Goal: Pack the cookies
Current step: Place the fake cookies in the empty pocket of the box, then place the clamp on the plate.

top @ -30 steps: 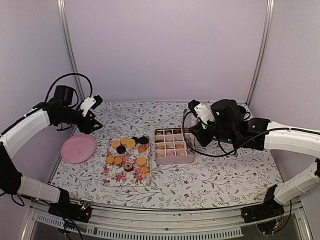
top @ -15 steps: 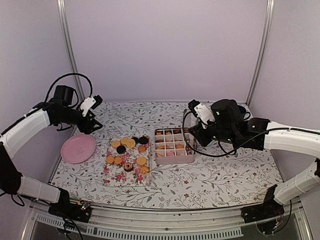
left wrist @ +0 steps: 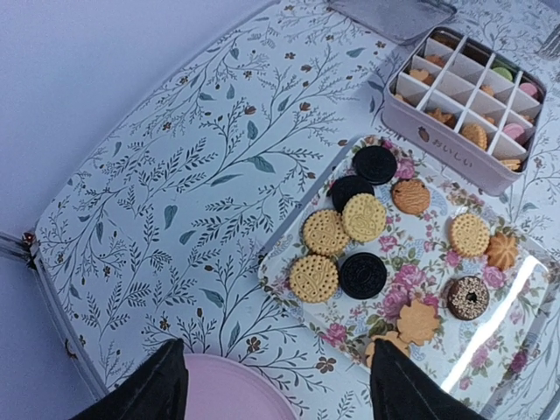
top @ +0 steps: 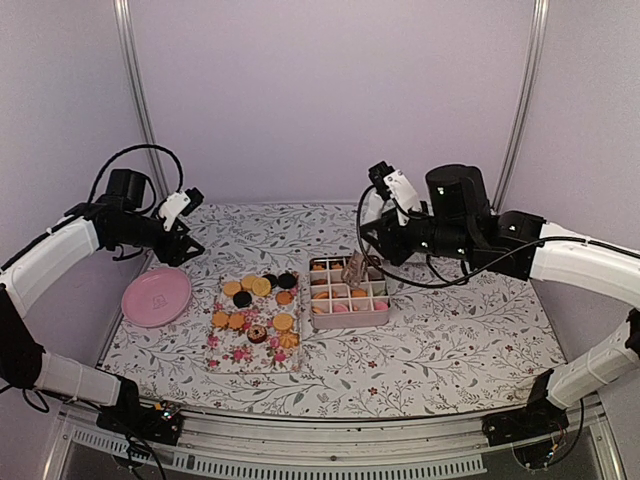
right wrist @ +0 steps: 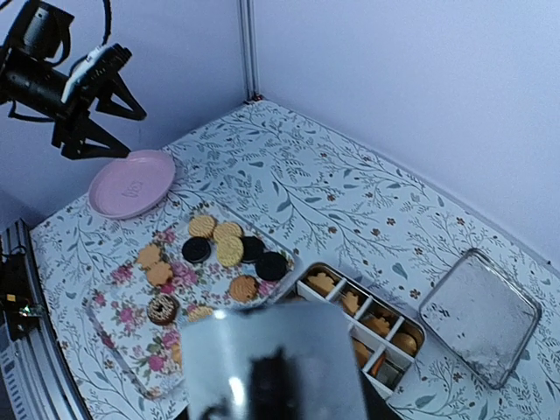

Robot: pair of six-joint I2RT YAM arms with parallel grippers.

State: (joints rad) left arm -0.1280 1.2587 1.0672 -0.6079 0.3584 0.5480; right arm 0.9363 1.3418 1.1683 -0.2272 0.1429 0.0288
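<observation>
Right jaws aloft over box (top: 350, 319), loaded

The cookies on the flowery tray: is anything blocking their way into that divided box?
Nothing on the table does. The cookies lie on the tray right beside the open box; its lid lies apart from it. The right gripper hangs over the box's far side.

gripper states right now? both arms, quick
Left gripper: open, holding nothing.
Right gripper: holding a blurred shiny thing that hides its fingers in the wrist view; cannot tell how far open.
</observation>
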